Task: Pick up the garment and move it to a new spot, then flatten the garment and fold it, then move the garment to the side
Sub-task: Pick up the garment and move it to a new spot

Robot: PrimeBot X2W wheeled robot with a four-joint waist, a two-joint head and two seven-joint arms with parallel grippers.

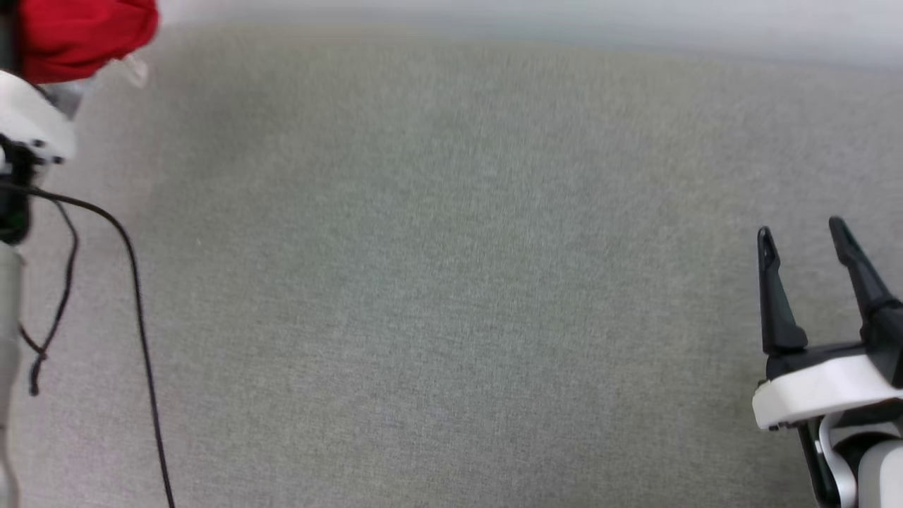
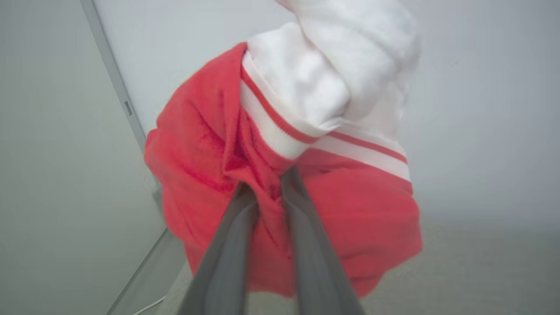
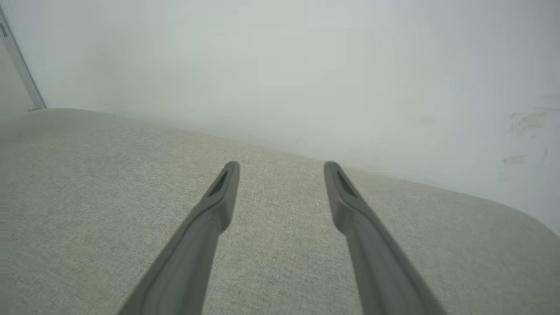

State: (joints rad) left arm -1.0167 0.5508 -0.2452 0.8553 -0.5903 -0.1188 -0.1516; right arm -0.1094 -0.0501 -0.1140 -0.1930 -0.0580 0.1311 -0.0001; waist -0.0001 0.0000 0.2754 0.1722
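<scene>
Pinching the garment (image 2: 205, 144), the left gripper (image 2: 267, 181) is held at the far left.
Its jaws are nearly closed on bunched red cloth; the right gripper (image 1: 802, 231) is held wide apart and empty at the near right; grey fabric surface (image 1: 451, 282) is spread between them up to a pale wall (image 3: 280, 65); the garment is largely cut off in the head view.

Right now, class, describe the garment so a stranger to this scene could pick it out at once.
Start from the wide grey fabric surface and go to the upper left corner of the head view, where the left gripper is shut on a bunched garment. It is bright red with a white sleeve and red-and-white striped trim, the one coloured thing against grey and white.
</scene>
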